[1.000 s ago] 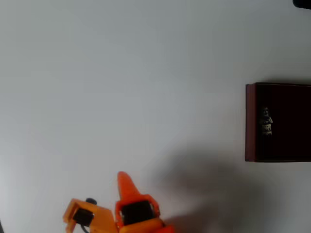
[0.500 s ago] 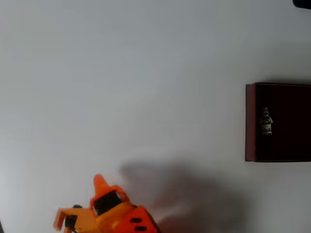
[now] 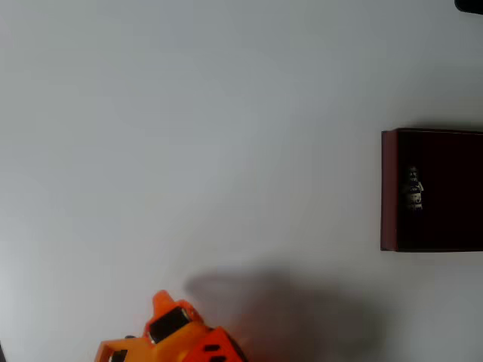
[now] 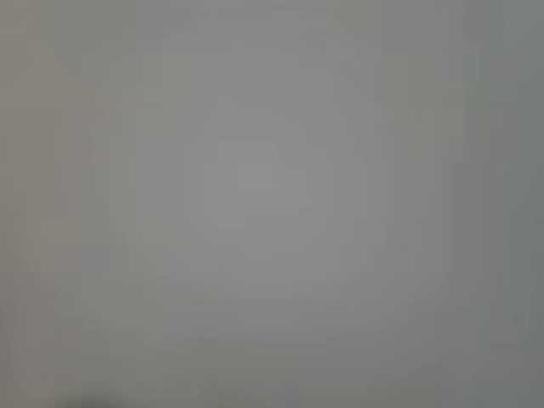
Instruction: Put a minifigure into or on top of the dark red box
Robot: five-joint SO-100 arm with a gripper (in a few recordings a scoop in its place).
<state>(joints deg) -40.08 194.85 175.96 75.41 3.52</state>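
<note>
In the overhead view the dark red box (image 3: pixel 389 188) sits at the right edge, partly cut off, with maroon walls and a near-black inside. The minifigure (image 3: pixel 413 188), tiny and pale, lies inside the box near its left wall. My orange gripper (image 3: pixel 161 300) pokes in from the bottom edge at the lower left, far from the box, with nothing seen in it. Its tip looks like one point, and I cannot make out how the jaws stand. The wrist view is a blurred grey surface.
The white table (image 3: pixel 211 136) stretches wide between the gripper and the box. A dark object (image 3: pixel 469 4) clips the top right corner. The arm's shadow (image 3: pixel 287 309) falls on the table to the right of the gripper.
The gripper has swung left and pulled back toward the bottom edge, so less of it shows. The box and the minifigure have not moved.
</note>
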